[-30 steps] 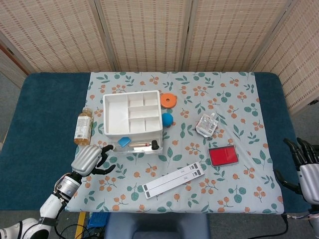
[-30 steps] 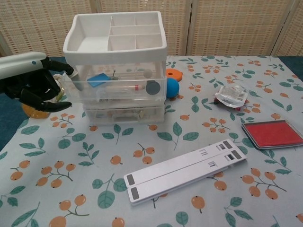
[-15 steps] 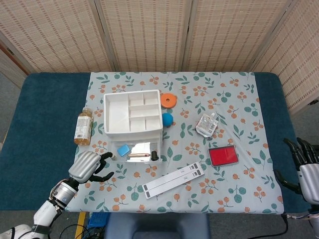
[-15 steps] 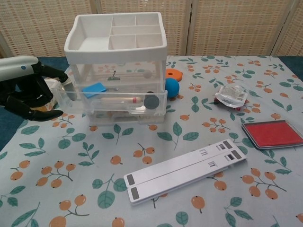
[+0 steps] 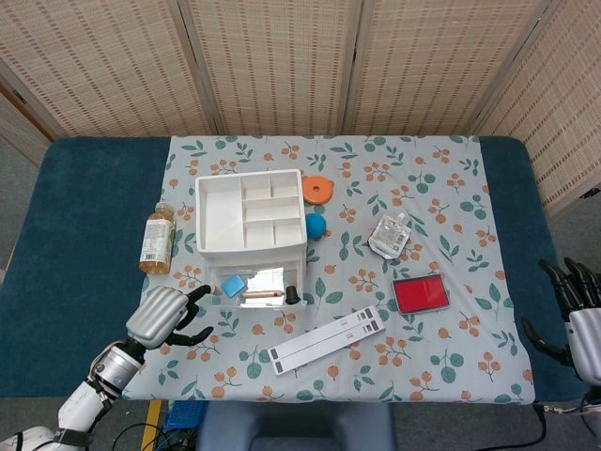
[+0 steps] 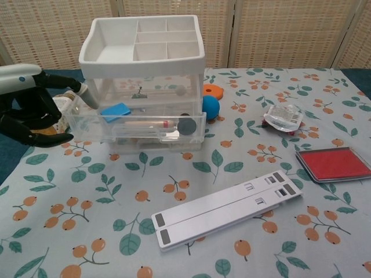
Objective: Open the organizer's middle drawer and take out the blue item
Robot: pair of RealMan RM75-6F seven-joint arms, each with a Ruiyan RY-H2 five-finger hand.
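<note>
Blue item (image 6: 115,110): lying at the left end of the middle drawer (image 6: 137,125), which is pulled out of the organizer (image 6: 142,69). Opening looks done; removal pending. Left hand (image 6: 30,113): at the drawer's left end, fingers curled, grip unclear. Right hand (image 5: 579,310): far right, fingers spread, empty.

The black-fingered right hand (image 5: 575,299) is cut off by the head view's right edge. The silver-backed left hand (image 6: 32,110) hides most of the amber drink bottle (image 6: 61,104) in the chest view.
</note>
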